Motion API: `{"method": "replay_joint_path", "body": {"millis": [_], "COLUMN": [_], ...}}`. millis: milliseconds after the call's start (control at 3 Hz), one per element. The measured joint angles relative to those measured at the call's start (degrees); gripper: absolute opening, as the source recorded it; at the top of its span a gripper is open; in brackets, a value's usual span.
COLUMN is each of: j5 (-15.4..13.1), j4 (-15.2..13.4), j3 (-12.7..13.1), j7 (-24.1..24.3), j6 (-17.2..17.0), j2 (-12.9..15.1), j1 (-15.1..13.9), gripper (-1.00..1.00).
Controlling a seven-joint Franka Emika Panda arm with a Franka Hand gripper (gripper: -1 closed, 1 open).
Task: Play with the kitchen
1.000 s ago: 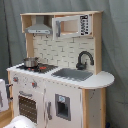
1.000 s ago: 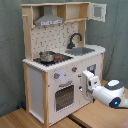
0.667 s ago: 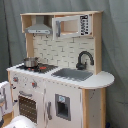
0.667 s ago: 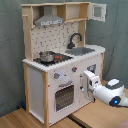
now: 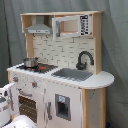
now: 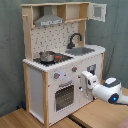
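The kitchen point(image 5: 57, 75) fills most of the frame in both exterior views, a tall white and light-wood toy unit standing against a grey-green curtain point(image 6: 10, 60). In the first exterior view the small pot point(image 5: 30, 62) sits on the black hob point(image 5: 37, 67) at centre left, the grey sink point(image 5: 72, 74) lies to the hob's right, and the black faucet point(image 5: 84, 59) arches behind the sink. Range hood point(image 5: 38, 30) at upper left; upper cabinet point(image 5: 72, 26) with a clear door at upper centre. The oven door point(image 5: 29, 106) is at lower left, closed, knobs above it. A rounded counter end point(image 5: 102, 80) juts out at centre right. In the second exterior view the unit is seen from the other side: hood point(image 6: 49, 21) at upper centre, cabinet door point(image 6: 97, 12) at upper right, pot point(image 6: 47, 56) at centre left, sink point(image 6: 80, 51) right of centre, oven door point(image 6: 64, 95) at lower centre. The kitchen stands on a light wooden floor or tabletop point(image 6: 95, 116). The white arm point(image 6: 111, 91) enters from the lower right edge, and the gripper point(image 6: 81, 90) is at the kitchen's front panel, just right of the oven door, below the knobs point(image 6: 74, 69). Whether it touches the panel cannot be told; its jaws stand open. In the first exterior view white arm parts point(image 5: 6, 102) show at the lower left corner.
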Motion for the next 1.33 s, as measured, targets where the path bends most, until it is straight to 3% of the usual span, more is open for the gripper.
{"method": "replay_joint_path", "body": {"millis": [667, 1000, 1333], "j5": [0.0, 0.0, 0.0], "j4": [-2.8, -0.3, 3.1], "j3": [0.9, 0.7, 0.8], "j7": [0.0, 0.0, 0.0], "j6": [10.2, 13.6, 13.9], "j2": [-0.2, -0.3, -0.3], "j1": [-6.0, -9.9, -13.4], "gripper": [1.0, 1.0, 1.0]}}
